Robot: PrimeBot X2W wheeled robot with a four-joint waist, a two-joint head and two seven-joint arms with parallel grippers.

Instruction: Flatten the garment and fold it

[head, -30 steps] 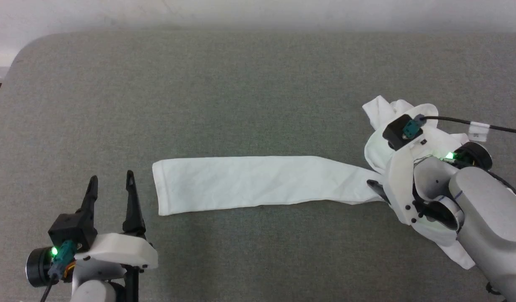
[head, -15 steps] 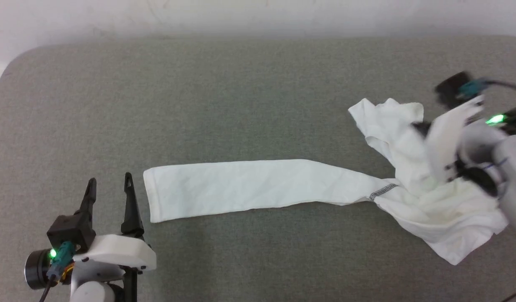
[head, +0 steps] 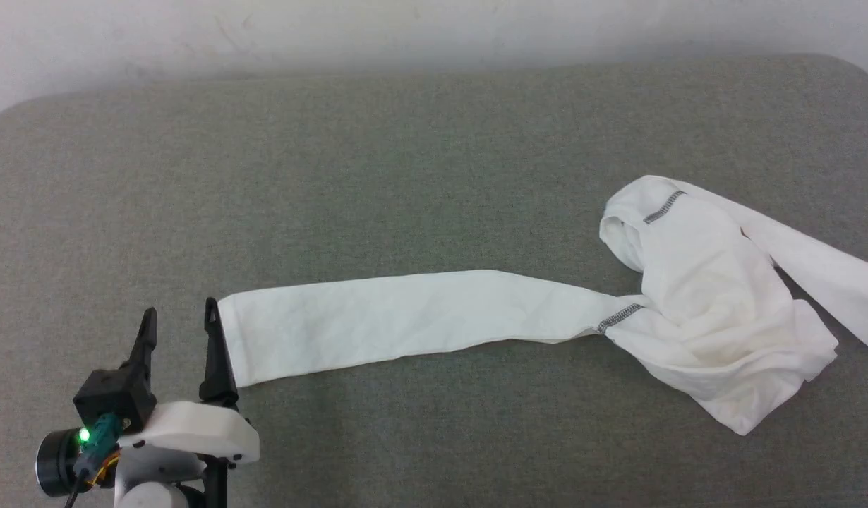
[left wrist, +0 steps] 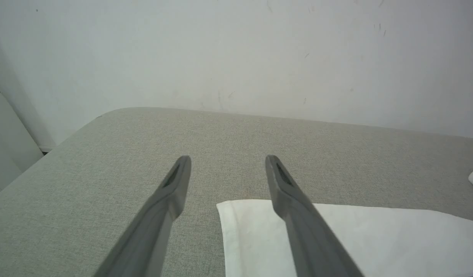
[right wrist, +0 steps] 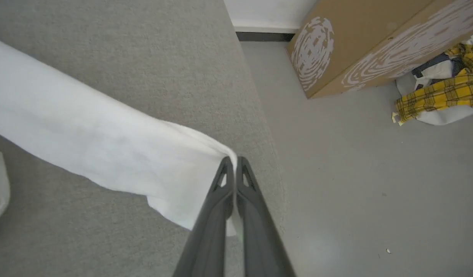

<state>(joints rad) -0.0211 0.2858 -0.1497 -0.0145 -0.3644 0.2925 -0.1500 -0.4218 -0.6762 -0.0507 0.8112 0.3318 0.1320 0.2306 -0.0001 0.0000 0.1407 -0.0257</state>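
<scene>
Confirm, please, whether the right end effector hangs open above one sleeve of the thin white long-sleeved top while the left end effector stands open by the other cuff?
No: the right end effector is shut on that sleeve of the thin white long-sleeved top, as the right wrist view shows. The left end effector does stand open by the other cuff.

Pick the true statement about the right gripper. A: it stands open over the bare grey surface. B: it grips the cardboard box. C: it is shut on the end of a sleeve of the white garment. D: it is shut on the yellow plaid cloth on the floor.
C: in the right wrist view the right gripper has its fingers pressed together, with a sleeve end of the garment pinched at their tips.
</scene>
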